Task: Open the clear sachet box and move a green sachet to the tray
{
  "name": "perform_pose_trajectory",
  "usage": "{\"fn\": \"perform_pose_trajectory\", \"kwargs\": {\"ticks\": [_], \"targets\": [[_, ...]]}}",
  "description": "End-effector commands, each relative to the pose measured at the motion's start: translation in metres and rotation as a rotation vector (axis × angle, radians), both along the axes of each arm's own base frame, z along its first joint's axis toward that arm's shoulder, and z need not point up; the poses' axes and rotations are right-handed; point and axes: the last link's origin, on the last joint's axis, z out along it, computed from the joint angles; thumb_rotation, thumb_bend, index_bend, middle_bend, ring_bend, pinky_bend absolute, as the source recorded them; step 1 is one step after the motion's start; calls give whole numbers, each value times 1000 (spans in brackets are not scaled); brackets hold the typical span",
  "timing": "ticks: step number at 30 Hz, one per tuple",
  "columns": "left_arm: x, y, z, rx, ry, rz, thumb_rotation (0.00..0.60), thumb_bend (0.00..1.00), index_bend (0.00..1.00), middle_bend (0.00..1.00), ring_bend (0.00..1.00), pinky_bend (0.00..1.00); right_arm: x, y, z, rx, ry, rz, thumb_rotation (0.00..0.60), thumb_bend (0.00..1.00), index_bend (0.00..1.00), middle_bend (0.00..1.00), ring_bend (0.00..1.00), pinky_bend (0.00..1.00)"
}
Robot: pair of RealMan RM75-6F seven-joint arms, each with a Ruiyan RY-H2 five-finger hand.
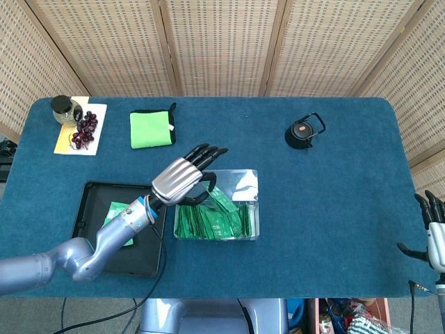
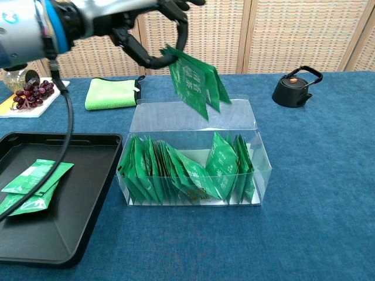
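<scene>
My left hand point(image 1: 182, 179) point(image 2: 126, 20) is raised above the clear sachet box point(image 1: 254, 212) point(image 2: 261, 167) and pinches what looks like two or three green sachets point(image 2: 193, 82) that dangle over the box's back edge. The box stands lidless in the middle of the table, with several green sachets point(image 2: 176, 172) upright inside. Its clear lid point(image 2: 193, 117) lies flat behind it. The black tray point(image 1: 89, 189) point(image 2: 88, 140) sits left of the box with two green sachets point(image 2: 34, 178) in it. My right hand point(image 1: 431, 233) hangs at the far right, off the table, fingers apart and holding nothing.
A black kettle point(image 1: 304, 132) point(image 2: 296, 88) stands at the back right. A green cloth point(image 1: 151, 129) point(image 2: 112, 93) lies behind the box. A white plate with grapes point(image 1: 85, 131) point(image 2: 34, 92) and a jar point(image 1: 65, 110) is at the back left.
</scene>
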Motion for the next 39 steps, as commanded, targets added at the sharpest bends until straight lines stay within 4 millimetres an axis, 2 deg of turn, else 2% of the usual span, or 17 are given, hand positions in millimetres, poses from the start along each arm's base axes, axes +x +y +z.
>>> {"fn": "perform_pose_trajectory", "kwargs": {"ticks": [1,7,9,15,22,34,36,37,39], "targets": [[-12,-5,11,18,4,14,600,456,667,0,0,0,0,0,-1,5,2,0,600,0,0,0,0,0],[-58,-18,38,52,18,111,600,462,668,0,0,0,3,0,-6,18,7,10,600,0,0,0,0,0],[-98,-29,53,58,33,222,600,462,669,0,0,0,6,0,-9,31,11,18,600,0,0,0,0,0],[-148,-48,67,49,126,344,600,462,669,0,0,0,8,0,-12,39,18,23,600,0,0,0,0,0],[-173,-57,66,18,173,433,600,464,670,0,0,0,9,1,-14,43,21,28,600,0,0,0,0,0],[-181,-49,50,-16,216,468,600,464,653,0,0,0,9,1,-14,44,24,27,600,0,0,0,0,0],[-183,-47,47,-31,236,485,600,464,608,0,0,0,9,1,-14,43,24,26,600,0,0,0,0,0],[-183,-46,45,-39,241,497,600,464,539,0,0,0,8,1,-14,43,23,24,600,0,0,0,0,0],[-184,-45,44,-46,238,515,600,456,285,0,0,0,8,1,-14,43,23,23,600,0,0,0,0,0]]}}
